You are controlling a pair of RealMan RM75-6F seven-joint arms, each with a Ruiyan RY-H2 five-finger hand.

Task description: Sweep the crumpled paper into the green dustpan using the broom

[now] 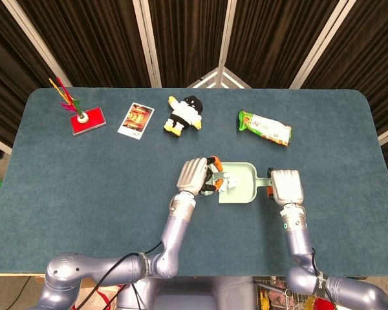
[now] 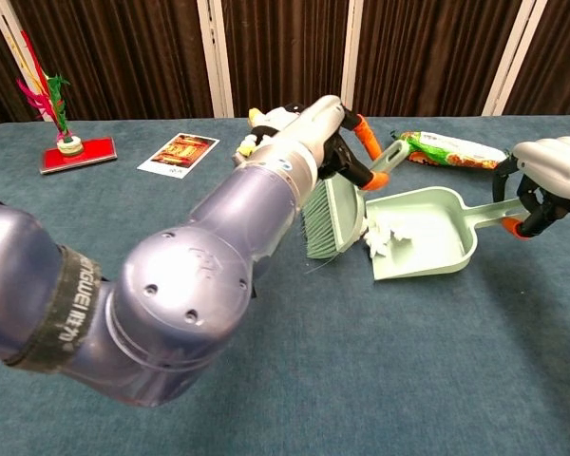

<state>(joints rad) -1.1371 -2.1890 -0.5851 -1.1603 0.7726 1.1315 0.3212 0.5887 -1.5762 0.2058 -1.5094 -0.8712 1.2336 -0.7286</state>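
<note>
Left hand (image 2: 337, 128) fingers (image 2: 365, 138) were wrapped around the handle of the broom (image 2: 334, 217), bristles down on the table (image 1: 84, 181) right at the open lip of the green dustpan (image 2: 437, 237). Right hand (image 2: 551, 180) fingers were curled closed on the dustpan's handle at the far right of the chest view; in the head view the same hand (image 1: 286, 186) sat just beside the pan (image 1: 242, 184).

Crumpled paper (image 2: 385, 237) lay just inside the pan mouth, touching the bristle edge. Whether any bit was left outside behind the broom head couldn't be told; the bristles and the left arm hid that spot.

Handling judgement: paper looked very light, soft and springy, likely to roll or bounce off rather than slide, so a slow low push with the bristles flat behind it should work better than a flick. The broom is small, a stiff plastic body with flexible bristles; holding it at the handle as shown gives angle control. The dustpan is light plastic and would skate on the felt-like table top if bumped, so holding its handle and keeping the lip pressed down mattered.

Elsewhere on the table: penguin plush (image 1: 183, 115), snack packet (image 1: 265, 126), picture card (image 1: 136, 119), red base with feathers (image 1: 85, 119), all well apart from the sweep area.
</note>
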